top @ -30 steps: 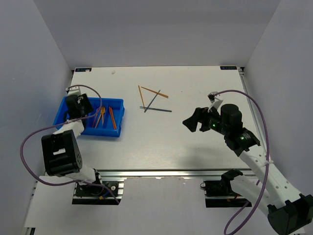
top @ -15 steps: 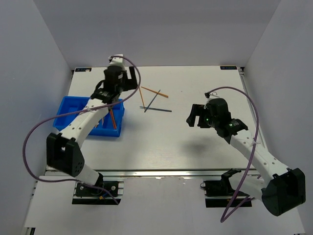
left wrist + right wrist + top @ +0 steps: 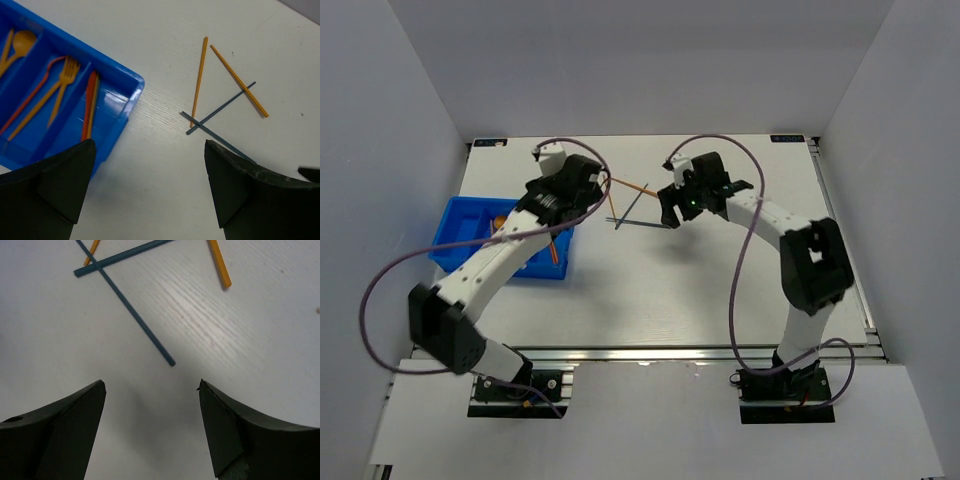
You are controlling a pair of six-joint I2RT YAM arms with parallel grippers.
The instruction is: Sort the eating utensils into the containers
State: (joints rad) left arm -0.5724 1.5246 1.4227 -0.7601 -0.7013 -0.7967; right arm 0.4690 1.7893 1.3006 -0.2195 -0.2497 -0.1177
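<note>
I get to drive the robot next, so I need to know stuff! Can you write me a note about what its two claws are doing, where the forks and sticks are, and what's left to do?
Left gripper: open, empty, above the table between the blue bin and the sticks.
Right gripper: open, empty, by the end of one dark blue stick.
Done: a spoon, forks and knives lie in the bin's compartments.
Left: four sticks on the table, two orange and two dark blue, lying across one another. None gripped yet.
</note>
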